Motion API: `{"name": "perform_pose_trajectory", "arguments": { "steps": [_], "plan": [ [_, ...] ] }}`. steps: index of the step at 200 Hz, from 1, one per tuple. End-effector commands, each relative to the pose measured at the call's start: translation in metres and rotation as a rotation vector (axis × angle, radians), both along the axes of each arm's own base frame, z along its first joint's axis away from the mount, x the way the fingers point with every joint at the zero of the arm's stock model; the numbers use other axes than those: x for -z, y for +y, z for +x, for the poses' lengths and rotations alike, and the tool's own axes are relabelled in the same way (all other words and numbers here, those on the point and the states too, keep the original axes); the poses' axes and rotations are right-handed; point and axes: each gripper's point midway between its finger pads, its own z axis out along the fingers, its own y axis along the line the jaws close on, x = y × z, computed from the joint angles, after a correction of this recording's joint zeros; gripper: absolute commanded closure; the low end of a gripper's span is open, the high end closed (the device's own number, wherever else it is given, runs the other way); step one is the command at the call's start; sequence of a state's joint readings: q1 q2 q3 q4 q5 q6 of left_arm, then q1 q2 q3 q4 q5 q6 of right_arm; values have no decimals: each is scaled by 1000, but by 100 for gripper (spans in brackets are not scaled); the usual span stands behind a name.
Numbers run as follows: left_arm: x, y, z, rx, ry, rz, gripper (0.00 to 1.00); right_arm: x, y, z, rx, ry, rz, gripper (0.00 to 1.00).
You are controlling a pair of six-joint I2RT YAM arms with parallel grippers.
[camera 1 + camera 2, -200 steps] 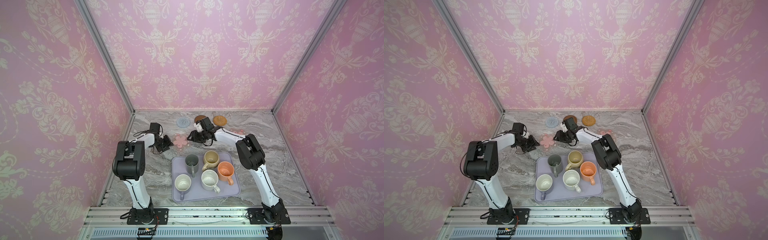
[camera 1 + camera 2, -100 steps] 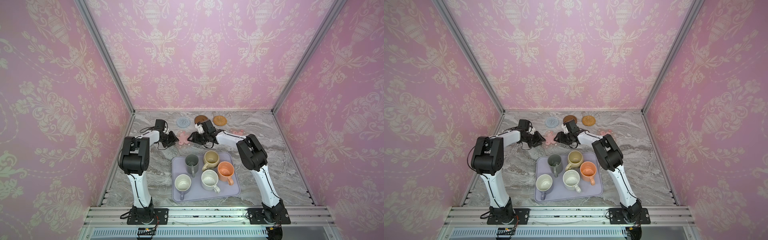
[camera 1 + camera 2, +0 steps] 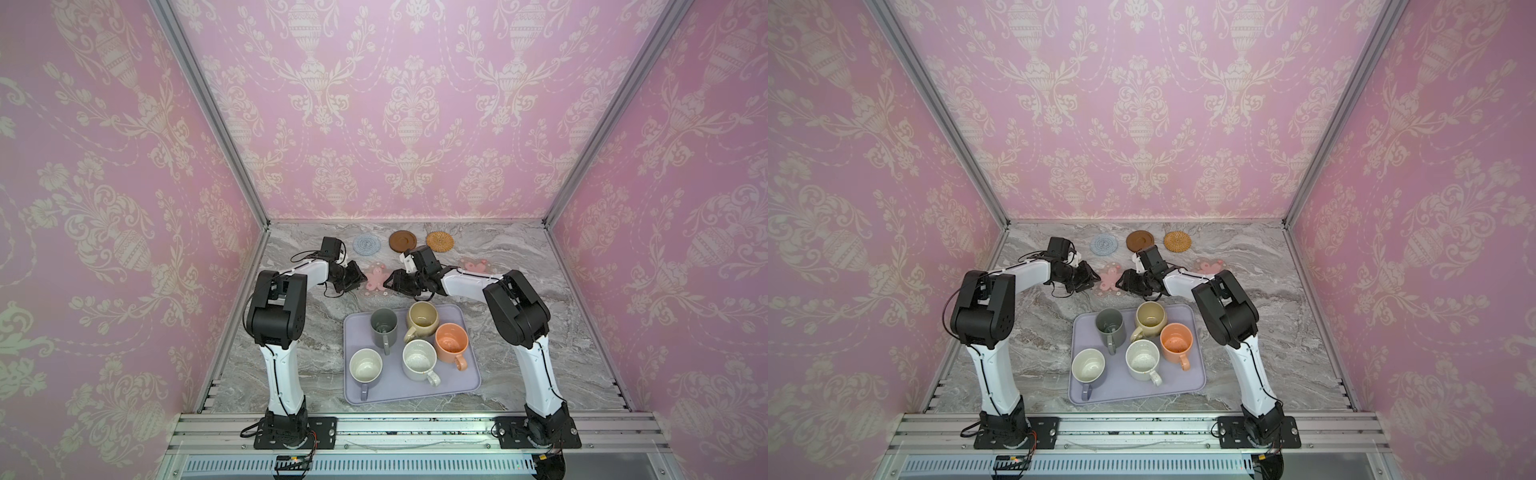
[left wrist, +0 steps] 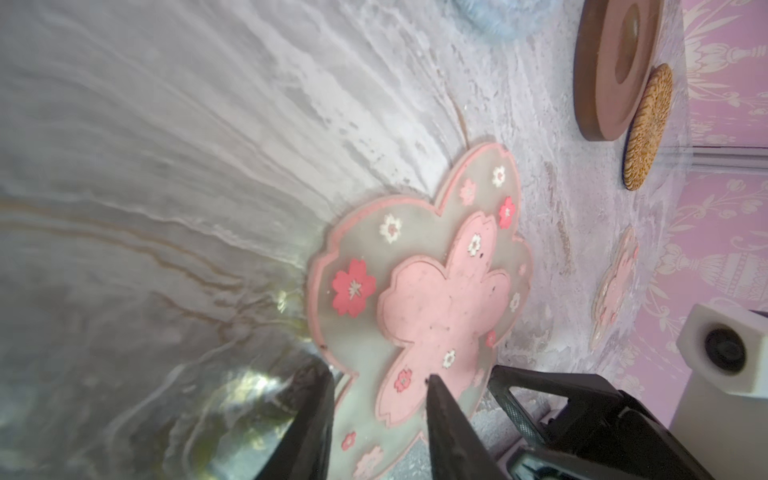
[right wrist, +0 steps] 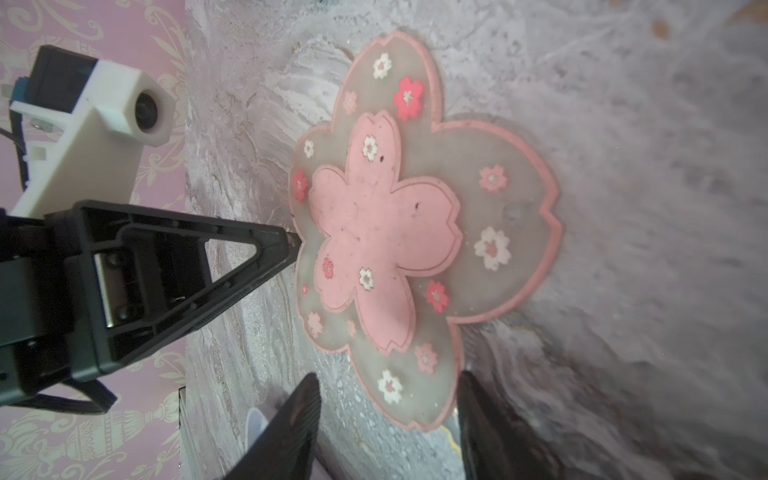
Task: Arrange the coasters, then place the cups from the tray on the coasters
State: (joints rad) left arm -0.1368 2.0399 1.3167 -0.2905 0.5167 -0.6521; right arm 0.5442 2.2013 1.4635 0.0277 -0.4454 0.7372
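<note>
Left tool (image 4: 376,374) fingers apart, straddling one edge of pink flower coaster (image 4: 436,299) | right tool (image 5: 387,376) fingers apart, straddling opposite edge | coaster lies flat on surface (image 3: 316,332), near tray (image 3: 415,390) holding five cups (image 3: 419,359)

Along the far edge of the surface (image 3: 498,237) a blue crocheted coaster (image 3: 366,244), a brown disc coaster (image 3: 402,240) and a rattan coaster (image 3: 439,241) lie in a row. A pink flower coaster (image 3: 376,279) lies flat nearer the middle, and a second flower coaster (image 3: 475,266) sits toward the right edge. The lavender tray (image 3: 465,382) near the front edge holds five upright mugs — grey mug (image 3: 383,322), beige mug (image 3: 422,318), orange mug (image 3: 451,338), speckled white mug (image 3: 419,357), lavender mug (image 3: 365,365).
</note>
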Motion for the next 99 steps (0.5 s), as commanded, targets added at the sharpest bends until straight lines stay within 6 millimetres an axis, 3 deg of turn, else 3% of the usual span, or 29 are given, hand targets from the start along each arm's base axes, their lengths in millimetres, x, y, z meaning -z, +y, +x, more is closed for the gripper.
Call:
{"name": "perform_pose_trajectory", "arguments": {
  "steps": [1,44,99],
  "plan": [
    [42,-25,-37,40,174,13,60,19,-19,-11,35,73,-50,46],
    [42,-31,-41,41,175,26,60,17,-37,-3,78,77,-27,46],
    [47,-32,-42,26,184,31,60,17,-30,3,76,83,10,45]
  ]
}}
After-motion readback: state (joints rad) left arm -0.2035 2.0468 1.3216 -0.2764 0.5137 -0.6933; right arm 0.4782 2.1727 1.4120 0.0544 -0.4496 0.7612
